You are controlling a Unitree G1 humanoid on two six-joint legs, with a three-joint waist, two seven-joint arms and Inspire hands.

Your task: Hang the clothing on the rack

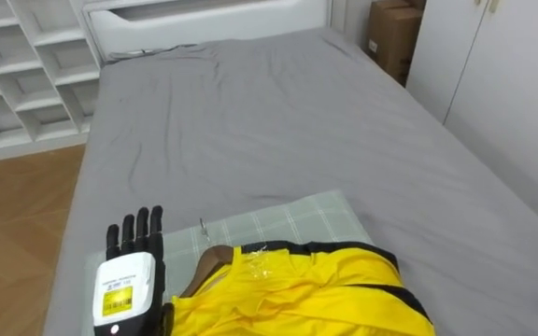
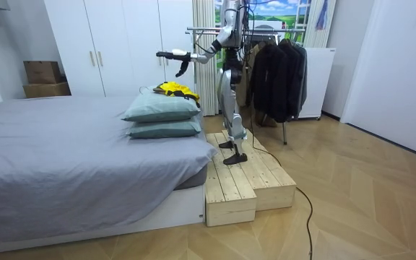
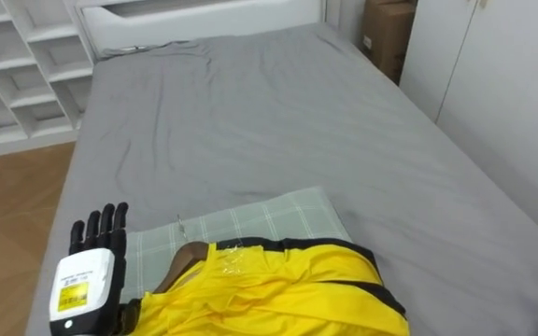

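Observation:
A yellow garment with black trim lies on a wooden hanger, whose metal hook points up the bed. Both rest on a pale green checked pillow at the near end of the grey bed. My left hand hovers at the pillow's left edge, just left of the hanger. It is open, with straight fingers pointing forward and nothing in it. In the room view I stand on a wooden platform beside the bed, with one arm stretched out over the stacked pillows and the garment.
A clothes rack with dark garments stands behind me. White cubby shelves line the far left past the wood floor. A cardboard box and white wardrobe doors are on the right.

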